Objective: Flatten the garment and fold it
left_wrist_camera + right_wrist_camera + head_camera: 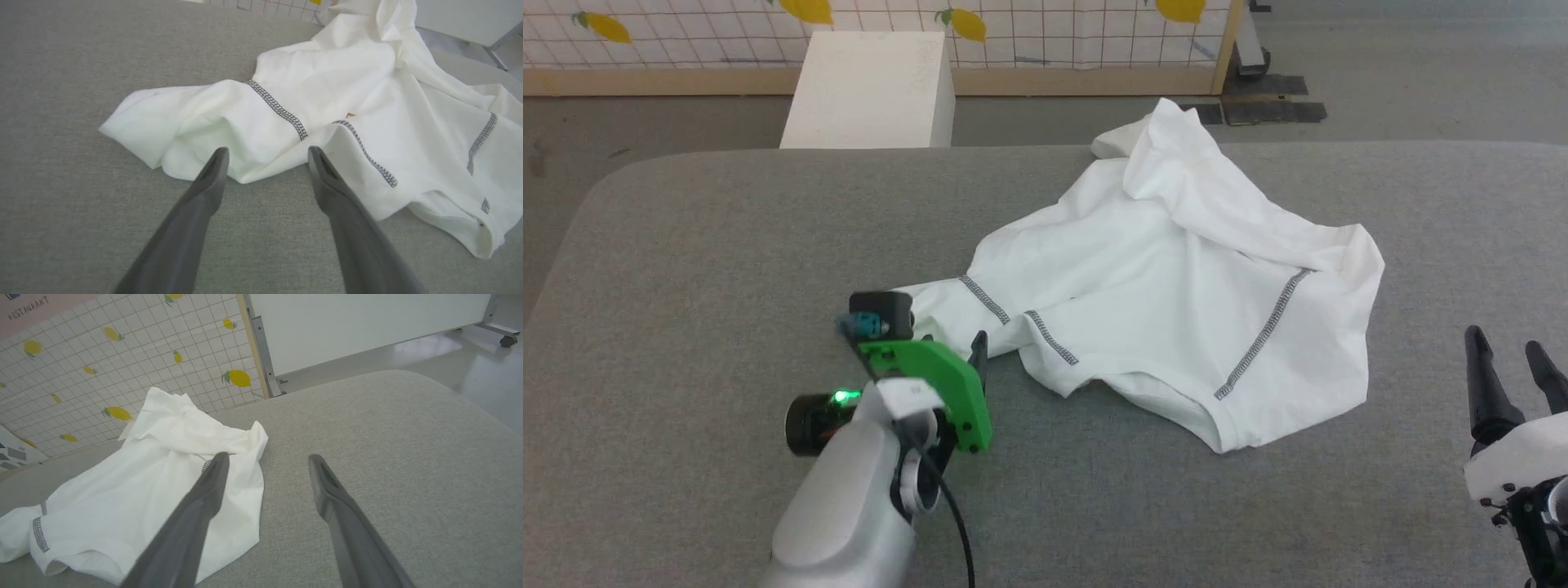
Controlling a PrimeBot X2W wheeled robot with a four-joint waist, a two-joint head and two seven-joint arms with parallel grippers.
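Head view gives us the shirt [1176, 302] lying crumpled on the grey worktop [686, 245], right of centre in the frame. One sleeve stretches toward the lower left, and a bunched peak rises near the worktop's far edge. Zigzag stitching runs along the seams.

Left wrist view shows our left hand [267, 150] with its fingers spread wide and holding nothing. Both tips are at the near edge of that sleeve, but we cannot tell whether they touch the cloth.

Our right hand [1504, 339] sits at the lower right of the head view, fingers also apart and empty, clear of the shirt. A white box [870, 90] stands beyond the worktop at the upper left.
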